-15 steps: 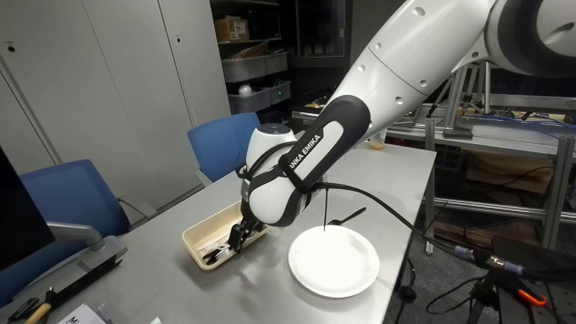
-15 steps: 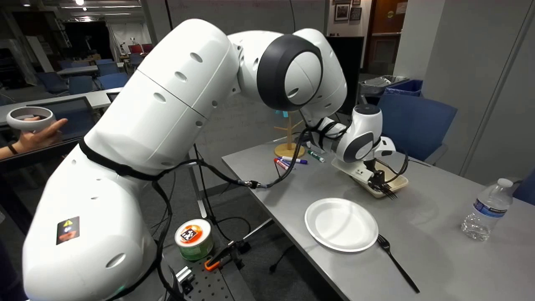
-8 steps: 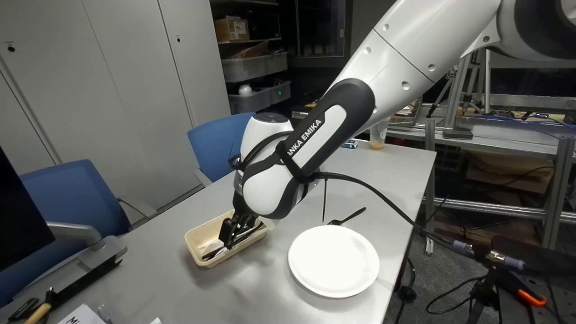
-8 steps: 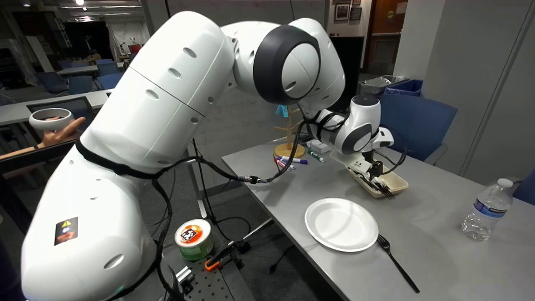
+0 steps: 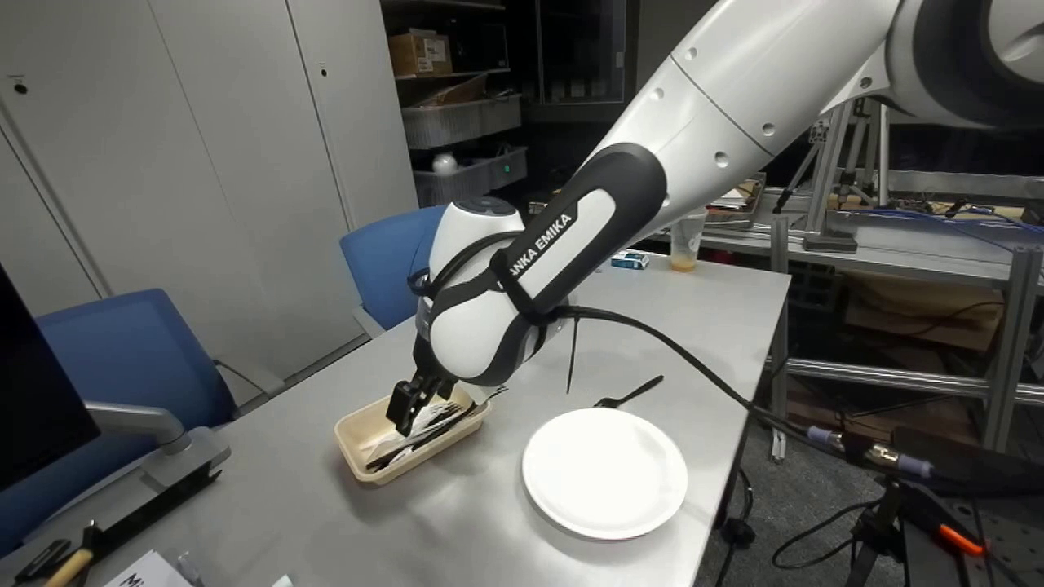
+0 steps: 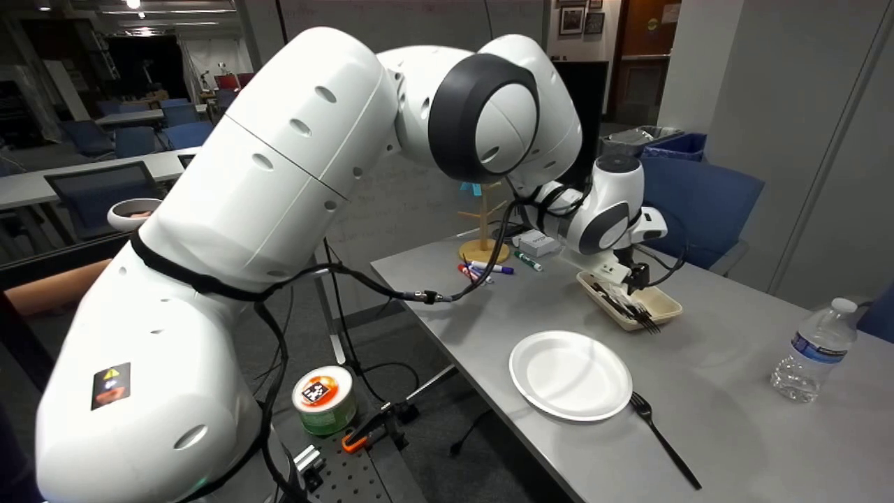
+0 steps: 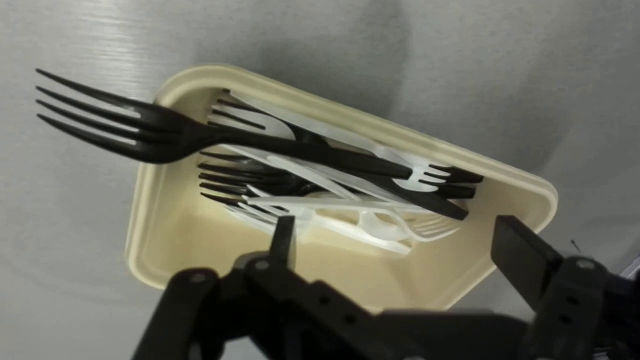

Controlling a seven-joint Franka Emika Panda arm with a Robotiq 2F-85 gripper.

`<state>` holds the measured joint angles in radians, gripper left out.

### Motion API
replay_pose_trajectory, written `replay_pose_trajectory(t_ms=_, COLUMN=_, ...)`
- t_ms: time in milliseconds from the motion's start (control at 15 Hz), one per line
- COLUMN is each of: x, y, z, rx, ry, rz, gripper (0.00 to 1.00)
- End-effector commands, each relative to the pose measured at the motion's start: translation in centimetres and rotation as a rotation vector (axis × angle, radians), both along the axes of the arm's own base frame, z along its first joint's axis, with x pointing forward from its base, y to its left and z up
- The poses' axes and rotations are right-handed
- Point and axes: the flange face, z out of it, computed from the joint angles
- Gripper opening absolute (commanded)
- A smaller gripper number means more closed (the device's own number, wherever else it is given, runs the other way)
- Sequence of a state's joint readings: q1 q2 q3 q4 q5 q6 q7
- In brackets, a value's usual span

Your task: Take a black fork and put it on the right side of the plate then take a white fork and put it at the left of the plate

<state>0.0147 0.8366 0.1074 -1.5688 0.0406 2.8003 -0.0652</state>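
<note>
One black fork (image 6: 663,439) is lying at four o'clock of the plate (image 6: 570,376) in an exterior view, presumably serving as right-hand setting; at one o'clock the gripper (image 7: 395,225) is hovering over the tray (image 7: 175,235), fingers (image 7: 525,260) spread apart, likely allowing room for a white fork (image 7: 350,140).

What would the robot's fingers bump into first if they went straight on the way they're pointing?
Most likely the white forks in the tan tray: the open fingers point down into it. Depth is hard to judge, though, so a bare part of the tray might come first.
</note>
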Motion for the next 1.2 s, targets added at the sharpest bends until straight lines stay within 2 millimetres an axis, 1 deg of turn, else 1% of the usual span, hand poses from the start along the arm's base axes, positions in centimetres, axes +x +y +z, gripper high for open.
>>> replay_pose_trajectory(t_ms=0, x=2.0, y=-0.2, z=-1.2, rx=-0.011, ry=-0.007, rz=-0.019, gripper=1.0)
replay_pose_trajectory(t_ms=267, x=2.3, y=-0.6, z=-3.3, rx=-0.022, ry=0.025, rz=-0.033, gripper=1.0)
replay_pose_trajectory(t_ms=467, x=1.9, y=-1.9, z=-5.0, rx=-0.026, ry=0.056, rz=-0.042, gripper=1.0)
replay_pose_trajectory(t_ms=667, x=1.3, y=-3.1, z=-6.3, rx=-0.028, ry=0.092, rz=-0.052, gripper=1.0)
replay_pose_trajectory(t_ms=867, x=0.7, y=-3.9, z=-6.6, rx=-0.014, ry=0.119, rz=-0.055, gripper=1.0)
replay_pose_trajectory(t_ms=1067, x=-0.2, y=-4.0, z=-6.6, rx=0.005, ry=0.141, rz=-0.041, gripper=1.0)
replay_pose_trajectory(t_ms=1133, x=-0.5, y=-3.6, z=-6.5, rx=0.017, ry=0.153, rz=-0.032, gripper=1.0)
